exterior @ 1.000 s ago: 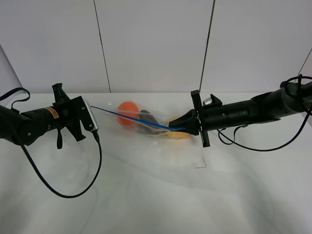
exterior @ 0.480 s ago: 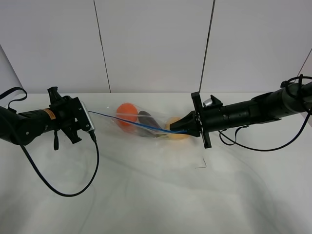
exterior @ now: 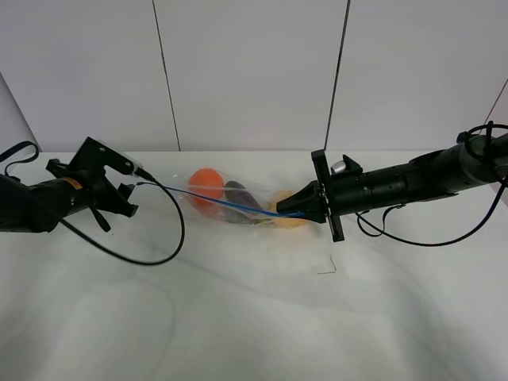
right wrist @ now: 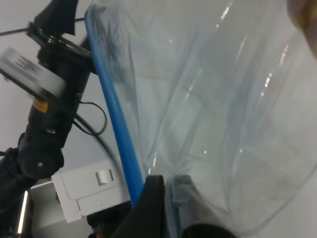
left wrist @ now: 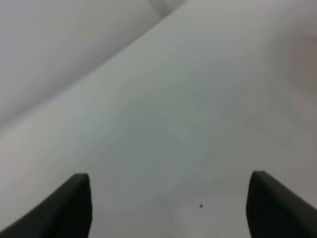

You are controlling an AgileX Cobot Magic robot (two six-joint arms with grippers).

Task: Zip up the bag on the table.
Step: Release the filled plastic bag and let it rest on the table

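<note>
The clear bag [exterior: 230, 202] lies on the white table [exterior: 254, 317], with orange, dark and yellow produce showing through it. Its blue zip strip [exterior: 214, 200] runs from beside my left gripper [exterior: 127, 184] to my right gripper [exterior: 305, 209]. The right gripper is shut on the strip's right end; in the right wrist view the blue zip strip [right wrist: 116, 124] leads into the black fingers [right wrist: 148, 208]. In the left wrist view my left gripper [left wrist: 171, 208] is wide open over bare table, holding nothing.
A thin black mark [exterior: 327, 268] lies on the table in front of the right gripper. The left arm's black cable [exterior: 159, 252] loops across the table. White wall panels [exterior: 254, 71] stand behind the table.
My left gripper has opened, let go of the zip strip's left end and swung back to the left. The bag has sagged slightly. The right arm has not moved.
</note>
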